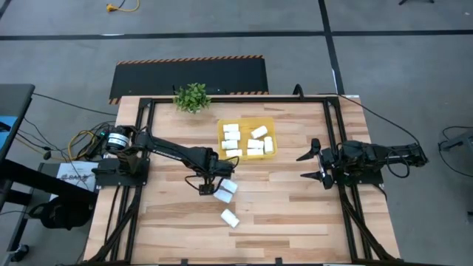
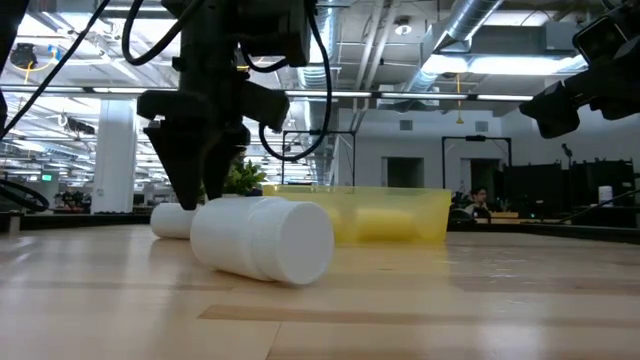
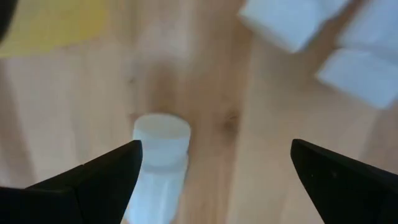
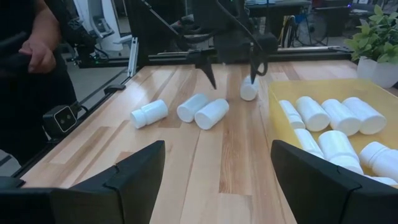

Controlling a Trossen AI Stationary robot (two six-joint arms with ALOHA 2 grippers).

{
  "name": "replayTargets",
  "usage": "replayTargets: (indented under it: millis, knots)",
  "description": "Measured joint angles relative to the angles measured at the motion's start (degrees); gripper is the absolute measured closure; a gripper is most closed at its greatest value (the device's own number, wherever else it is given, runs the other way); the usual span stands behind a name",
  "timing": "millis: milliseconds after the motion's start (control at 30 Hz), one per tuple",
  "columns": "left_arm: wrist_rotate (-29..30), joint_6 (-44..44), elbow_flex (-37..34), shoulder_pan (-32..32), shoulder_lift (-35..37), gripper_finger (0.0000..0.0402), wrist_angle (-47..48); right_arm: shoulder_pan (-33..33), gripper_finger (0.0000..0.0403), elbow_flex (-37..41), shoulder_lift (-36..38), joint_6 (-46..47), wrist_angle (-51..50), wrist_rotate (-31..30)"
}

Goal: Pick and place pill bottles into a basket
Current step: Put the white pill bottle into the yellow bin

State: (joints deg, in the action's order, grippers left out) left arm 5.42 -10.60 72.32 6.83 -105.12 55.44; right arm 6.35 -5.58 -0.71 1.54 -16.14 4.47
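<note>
The pill bottle I am going for (image 3: 159, 163) lies on its side on the table (image 1: 295, 214), just below my left gripper (image 1: 206, 185), hard against one finger rather than centred in the gap. That is my worry: if I come down and close from here, that finger (image 3: 106, 177) could land on the bottle or nudge it, and a round bottle on smooth wood would likely roll out of reach. I judge I should shift sideways to centre it before descending. Two more loose bottles (image 1: 226, 189) sit close beside my gripper on the far side from my base, touching each other, and a careless descent could knock them too. A further bottle (image 1: 230, 218) lies well apart, toward the near table edge.

My left gripper is spread wide and holds nothing; I cannot tell whether the finger actually touches the bottle. The basket (image 1: 267, 122) lies beyond my gripper toward the table's far edge, already carrying several bottles.

My right gripper (image 1: 316, 165) waits off to the side, part-open and empty.
</note>
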Motion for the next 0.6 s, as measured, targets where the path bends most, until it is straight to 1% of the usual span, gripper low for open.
replayTargets:
  millis: [133,233,367,600]
  knots:
    - [4.7,-1.6,0.0,-0.8,0.0,0.0002,2.0,0.0,0.0117,0.0,0.0,0.0,0.0,0.0]
    - [6.8,-1.4,0.0,-2.3,0.0,0.0002,2.4,0.0,0.0117,0.0,0.0,0.0,0.0,0.0]
    - [6.5,0.7,0.0,-5.2,0.0,0.0002,2.3,0.0,0.0117,0.0,0.0,0.0,0.0,0.0]
    - [2.7,5.7,-0.4,-11.2,0.0,0.0002,1.6,0.0,0.0117,0.0,0.0,0.0,0.0,0.0]
